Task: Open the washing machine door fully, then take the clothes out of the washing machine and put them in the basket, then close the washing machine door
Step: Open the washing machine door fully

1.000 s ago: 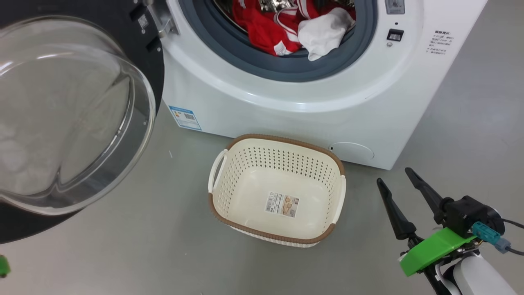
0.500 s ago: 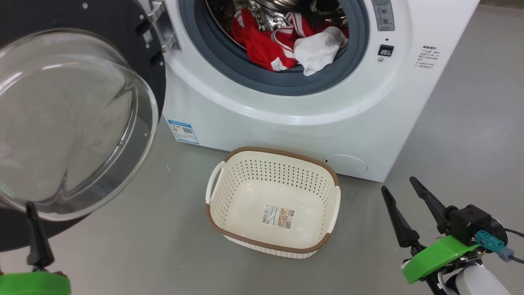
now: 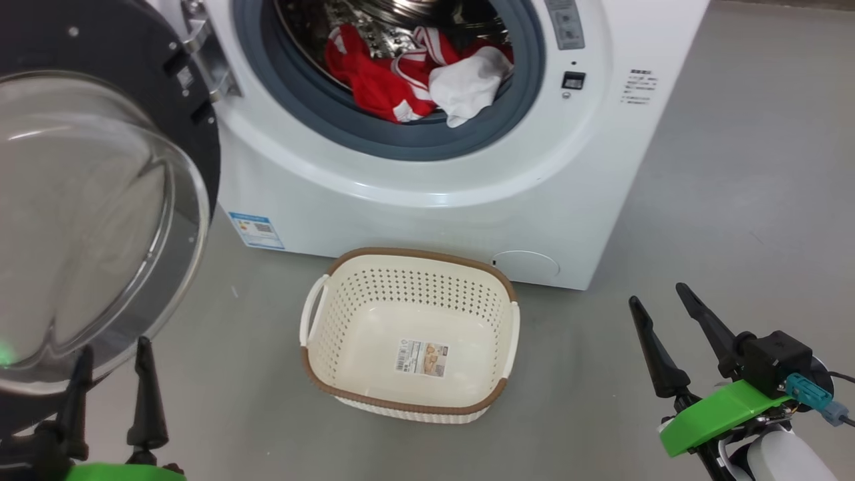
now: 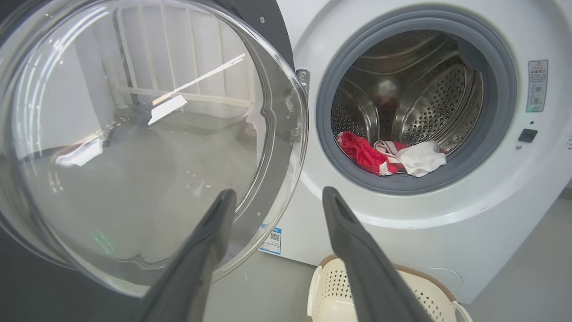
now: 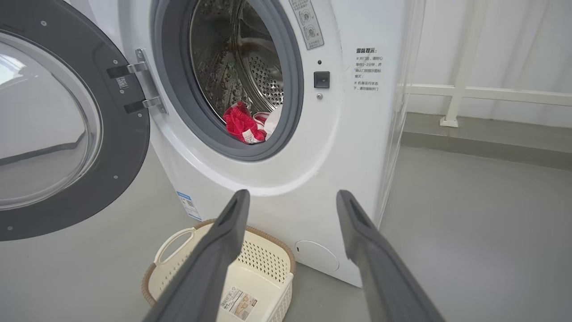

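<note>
The washing machine (image 3: 414, 194) stands with its door (image 3: 87, 220) swung wide to the left, glass bowl facing me. Red and white clothes (image 3: 407, 80) lie at the front of the steel drum, against the grey gasket. The cream basket (image 3: 414, 255) sits on the floor before the machine, holding just its sticker. My left gripper (image 3: 112, 346) is open at the lower left, just below the door's glass. My right gripper (image 3: 658, 294) is open, right of the basket. In the left wrist view the left gripper (image 4: 278, 191) points between door (image 4: 134, 134) and clothes (image 4: 389, 156). In the right wrist view the right gripper (image 5: 292, 193) points at the machine's front, above the basket (image 5: 149, 277).
Grey floor (image 3: 735, 200) stretches to the right of the machine. A white rail and curtain (image 5: 456, 89) stand behind the machine's right side. A blue label (image 3: 257, 229) marks the machine's lower left corner.
The head camera has shifted, so the machine and basket sit further left in the picture. My left gripper has come into view at the lower left, both fingers showing. The right gripper has moved a little away from the basket.
</note>
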`<state>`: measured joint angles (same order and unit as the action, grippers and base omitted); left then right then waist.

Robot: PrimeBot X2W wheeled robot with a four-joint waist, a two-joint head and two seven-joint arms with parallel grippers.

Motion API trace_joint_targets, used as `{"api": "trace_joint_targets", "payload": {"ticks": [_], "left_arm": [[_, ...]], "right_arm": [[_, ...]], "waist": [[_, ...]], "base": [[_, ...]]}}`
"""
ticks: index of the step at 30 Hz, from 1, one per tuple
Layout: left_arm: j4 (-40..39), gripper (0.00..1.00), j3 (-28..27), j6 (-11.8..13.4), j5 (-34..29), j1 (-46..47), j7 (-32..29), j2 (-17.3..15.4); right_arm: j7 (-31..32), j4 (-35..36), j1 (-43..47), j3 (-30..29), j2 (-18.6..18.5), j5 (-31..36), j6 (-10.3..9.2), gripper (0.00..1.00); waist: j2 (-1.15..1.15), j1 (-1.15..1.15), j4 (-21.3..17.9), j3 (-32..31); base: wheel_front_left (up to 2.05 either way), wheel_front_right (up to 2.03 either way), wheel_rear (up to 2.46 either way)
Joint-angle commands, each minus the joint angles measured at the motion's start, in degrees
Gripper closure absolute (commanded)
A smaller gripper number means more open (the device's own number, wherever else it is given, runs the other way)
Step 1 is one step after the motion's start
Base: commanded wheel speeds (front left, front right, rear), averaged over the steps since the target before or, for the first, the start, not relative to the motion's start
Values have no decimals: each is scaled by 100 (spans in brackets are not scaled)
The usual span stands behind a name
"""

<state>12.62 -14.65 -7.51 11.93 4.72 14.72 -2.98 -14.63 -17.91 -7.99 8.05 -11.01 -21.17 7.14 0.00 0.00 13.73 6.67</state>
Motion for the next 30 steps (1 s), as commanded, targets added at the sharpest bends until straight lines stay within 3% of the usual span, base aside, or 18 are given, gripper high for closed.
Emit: {"api": "trace_joint_targets", "payload": {"ticks": [1, 19, 30], "left_arm": [[-208, 0, -107, 3, 35, -6, 28, -118], [-561, 0, 701, 2, 338, -324, 28, -157], [-681, 0, 799, 2, 381, -388, 28, -169]], "right_arm": [[-37, 159, 18, 53, -43, 24, 35, 0], [-37, 253, 116, -335, 96, 17, 35, 0], [-37, 271, 190, -546, 144, 15, 35, 0]], "waist": [[0, 0, -189, 11], [0, 0, -1219, 61], [0, 0, -1622, 88]], "base": [[0, 0, 0], [0, 0, 0], [0, 0, 0]]}}
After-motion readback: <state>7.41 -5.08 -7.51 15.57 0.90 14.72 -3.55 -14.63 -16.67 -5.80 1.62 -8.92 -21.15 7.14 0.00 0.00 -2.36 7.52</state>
